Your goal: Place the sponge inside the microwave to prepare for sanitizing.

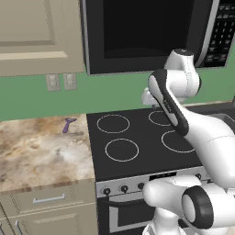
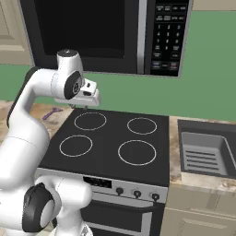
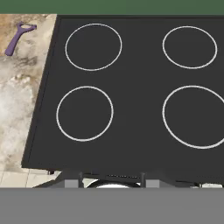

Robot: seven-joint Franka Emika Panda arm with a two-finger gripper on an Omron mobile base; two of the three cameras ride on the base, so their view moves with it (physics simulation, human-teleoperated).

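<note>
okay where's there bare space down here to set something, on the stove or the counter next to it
The black cooktop is bare across all four burner rings. The marble counter left of it is open too, apart from a small purple tool near the back wall. On the cooktop's other side, a sink takes up most of the room.

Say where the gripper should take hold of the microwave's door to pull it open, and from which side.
Grip the tall upright handle on the microwave, between its dark window and keypad. It stands vertical and faces the room, so probably come from the front, jaws level and straddling the bar, near its lower end.
</note>
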